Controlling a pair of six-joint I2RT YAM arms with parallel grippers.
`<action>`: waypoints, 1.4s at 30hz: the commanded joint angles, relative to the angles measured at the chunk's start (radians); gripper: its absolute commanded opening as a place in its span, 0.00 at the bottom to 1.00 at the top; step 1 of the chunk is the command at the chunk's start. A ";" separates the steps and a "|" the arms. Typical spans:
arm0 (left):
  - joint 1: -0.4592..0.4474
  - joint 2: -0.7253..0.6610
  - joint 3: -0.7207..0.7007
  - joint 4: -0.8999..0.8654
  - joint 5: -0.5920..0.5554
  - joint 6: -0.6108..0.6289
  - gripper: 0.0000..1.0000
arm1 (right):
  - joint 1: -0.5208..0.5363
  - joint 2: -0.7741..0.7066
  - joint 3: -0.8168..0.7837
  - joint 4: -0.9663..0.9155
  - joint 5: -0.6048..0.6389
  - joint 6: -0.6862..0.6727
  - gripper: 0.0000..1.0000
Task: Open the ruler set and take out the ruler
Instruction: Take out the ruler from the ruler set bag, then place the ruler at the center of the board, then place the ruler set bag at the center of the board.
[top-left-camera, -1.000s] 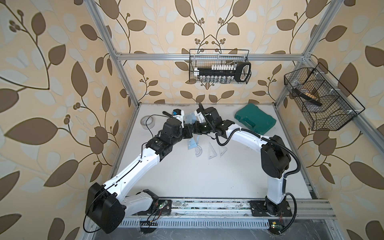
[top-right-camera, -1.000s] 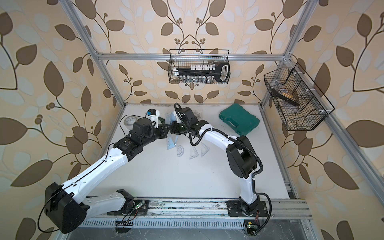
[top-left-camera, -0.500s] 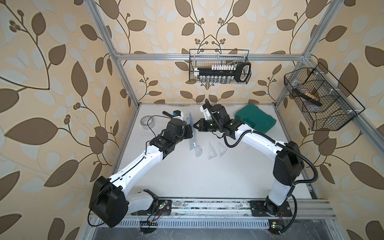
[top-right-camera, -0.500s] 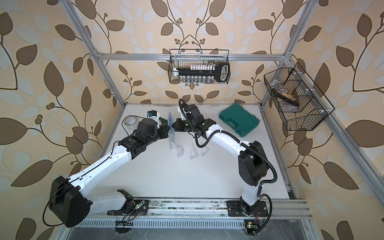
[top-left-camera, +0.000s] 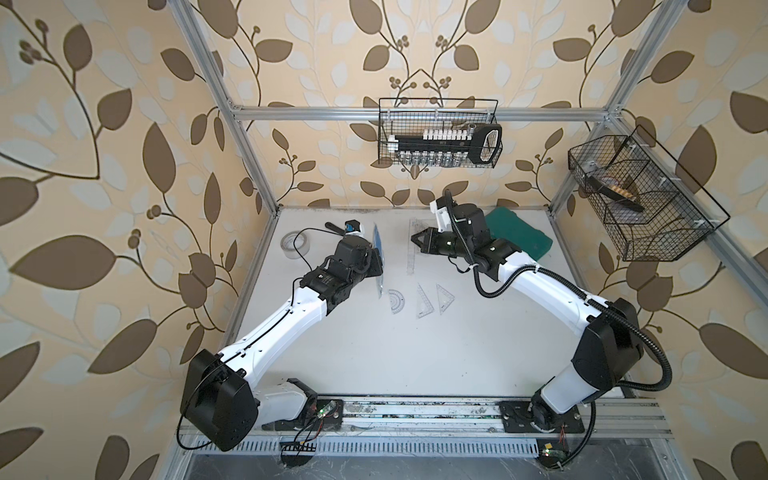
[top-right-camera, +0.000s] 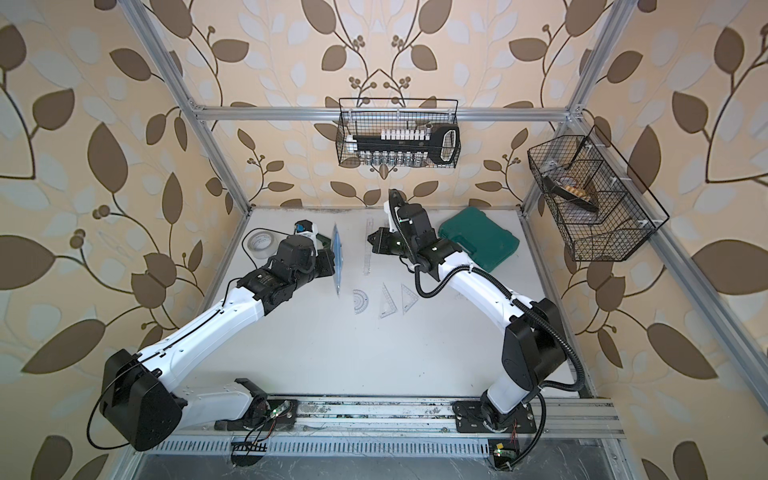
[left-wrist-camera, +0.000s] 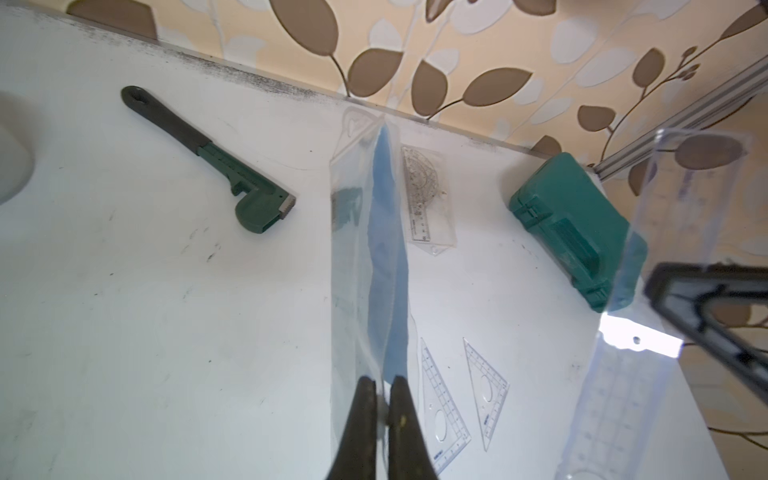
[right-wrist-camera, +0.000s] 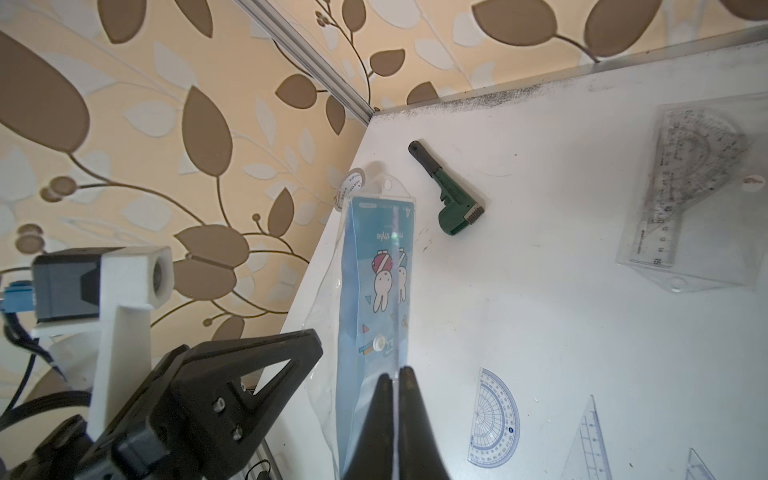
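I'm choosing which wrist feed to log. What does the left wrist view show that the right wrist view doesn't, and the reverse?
Only the left wrist view: the green case. Only the right wrist view: the loose protractor and the rabbit print on the pouch. Both: the wrench, the set squares, and the second pouch lying flat.

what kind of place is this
Probably a robot lab test cell: two white-and-black robot arms bolted to a grey metal rail, a bare aluminium frame backed by leaf-patterned wallpaper, and black wire baskets of tools hung on it.
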 joint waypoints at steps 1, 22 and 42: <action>0.010 -0.070 0.050 -0.111 -0.101 0.075 0.00 | 0.002 0.026 0.007 -0.039 -0.088 -0.037 0.00; 0.204 -0.063 0.003 -0.548 -0.370 0.045 0.00 | 0.139 0.430 -0.021 0.149 -0.332 0.053 0.00; 0.203 0.292 -0.034 -0.322 -0.453 0.187 0.00 | 0.152 0.542 -0.022 0.296 -0.271 0.199 0.06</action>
